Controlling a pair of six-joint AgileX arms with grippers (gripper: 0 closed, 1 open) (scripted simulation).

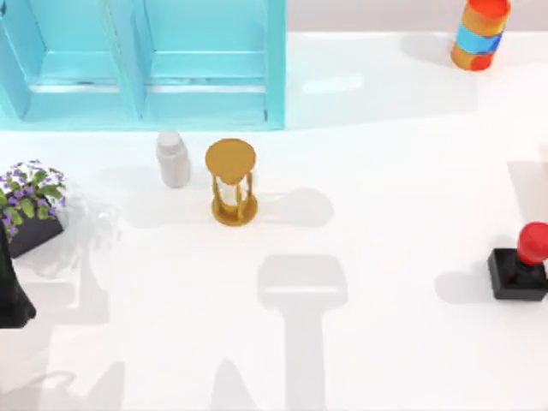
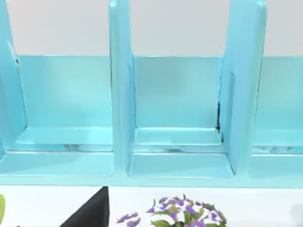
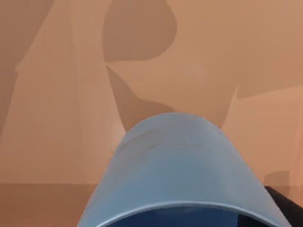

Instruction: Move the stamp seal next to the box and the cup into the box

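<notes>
I see a glossy turquoise compartmented box (image 1: 141,64); beside it a white plastic bottle (image 1: 173,158), a golden-brown hourglass (image 1: 231,182), purple-flowered potted plant (image 1: 30,193); farther off, an orange-blue-red striped cylinder (image 1: 479,32).

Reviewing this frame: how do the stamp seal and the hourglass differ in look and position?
The stamp seal has a black square base and a glossy red round knob; the hourglass is golden-brown all over. The stamp seal is squat, the hourglass tall and slender. The stamp seal sits at the table's right edge, far from the box; the hourglass stands just before it. Both stand upright.
</notes>
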